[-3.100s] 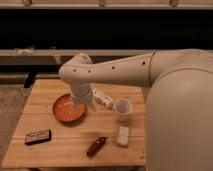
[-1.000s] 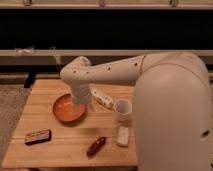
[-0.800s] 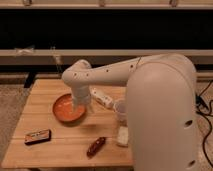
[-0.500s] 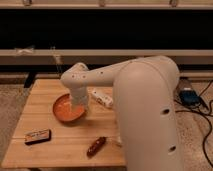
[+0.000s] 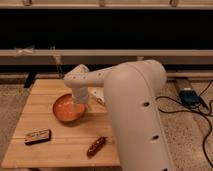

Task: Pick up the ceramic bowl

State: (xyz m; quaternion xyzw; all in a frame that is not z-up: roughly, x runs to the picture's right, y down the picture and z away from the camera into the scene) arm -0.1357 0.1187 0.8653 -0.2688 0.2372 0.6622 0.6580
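Observation:
The ceramic bowl (image 5: 66, 109), shallow, round and orange-red, sits on the wooden table (image 5: 40, 100) left of centre. My gripper (image 5: 80, 103) reaches down from the white arm's bend (image 5: 75, 80) to the bowl's right rim, at or just above it. The wrist hides the gripper's tip and the rim under it. The bowl appears to rest on the table.
A dark bar with an orange label (image 5: 38, 136) lies at the front left. A red-brown snack (image 5: 96, 145) lies at the front middle. A white packet (image 5: 97, 96) shows behind the wrist. My large white arm segment (image 5: 135, 120) covers the table's right side. Cables (image 5: 200, 105) lie on the floor at right.
My big arm segment has swung left across the view and now hides the white cup and the table's right part. The gripper has come down to the bowl's right rim. The bowl has not moved.

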